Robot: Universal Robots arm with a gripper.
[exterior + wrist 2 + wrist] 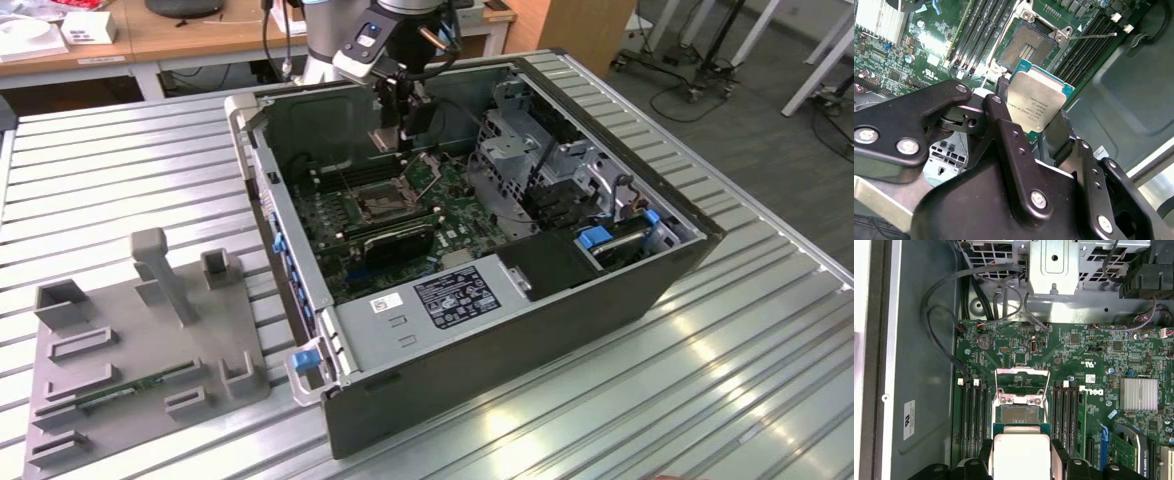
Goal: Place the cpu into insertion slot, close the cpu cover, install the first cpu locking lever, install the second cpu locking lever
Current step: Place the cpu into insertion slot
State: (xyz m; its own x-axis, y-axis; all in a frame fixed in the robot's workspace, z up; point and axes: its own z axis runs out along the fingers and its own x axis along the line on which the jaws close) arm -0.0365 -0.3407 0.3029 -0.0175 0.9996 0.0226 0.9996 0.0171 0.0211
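In the exterior view my claw (pixel 390 138) hangs inside the open computer case (pixel 441 340) on the counter (pixel 134 170), above the insertion slot (pixel 379 207) and apart from it

In the second wrist view my claw is closed on the cpu (pixel 1036 102), one black finger (pixel 1004 125) pressed to each of two opposite edges, the pale metal top facing the camera. The cpu is held clear of the insertion slot (pixel 1026 46), whose dark pin grid lies bare. A thin locking lever (pixel 1094 36) juts out beside the insertion slot, over the memory slots (pixel 1089 47)

In the first wrist view the cpu (pixel 1020 455) sits between my fingers just short of the insertion slot (pixel 1019 415), and the cpu cover (pixel 1022 371) stands swung open at the insertion slot's far edge
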